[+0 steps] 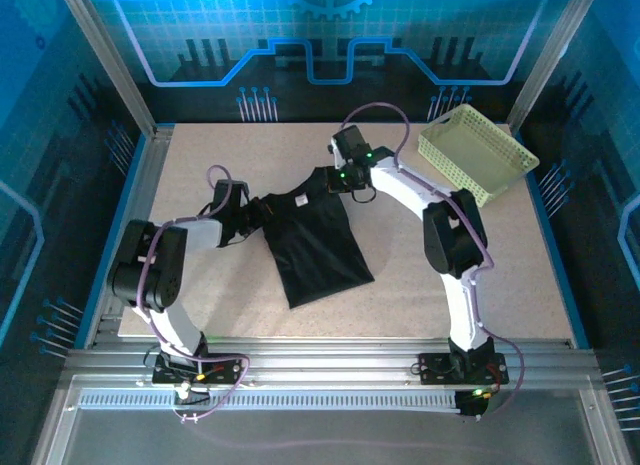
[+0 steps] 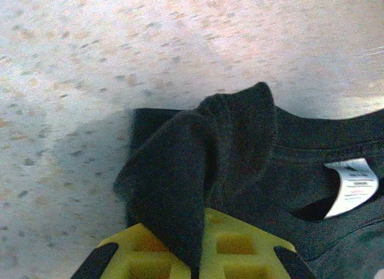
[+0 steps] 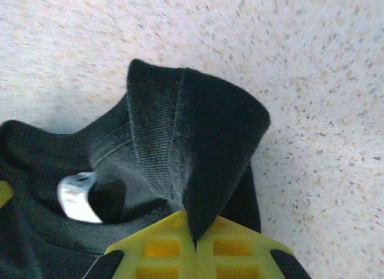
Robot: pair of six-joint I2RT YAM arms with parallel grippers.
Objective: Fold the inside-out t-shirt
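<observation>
The black t-shirt (image 1: 315,240) lies folded into a long narrow shape in the middle of the table, collar end toward the back. My left gripper (image 1: 250,211) is shut on the shirt's near-left shoulder; in the left wrist view black cloth (image 2: 198,165) is pinched between the yellow fingers (image 2: 240,246), with the pale neck tag (image 2: 354,184) to the right. My right gripper (image 1: 345,177) is shut on the other shoulder; in the right wrist view a raised fold of the ribbed collar (image 3: 192,135) runs down into the closed yellow fingers (image 3: 162,249), the neck tag (image 3: 75,198) at the left.
A pale yellow-green lattice basket (image 1: 476,153) stands at the back right corner of the speckled table (image 1: 450,315). Metal frame rails (image 1: 110,65) border the table at left, right and front. Both arms arch over the table's sides.
</observation>
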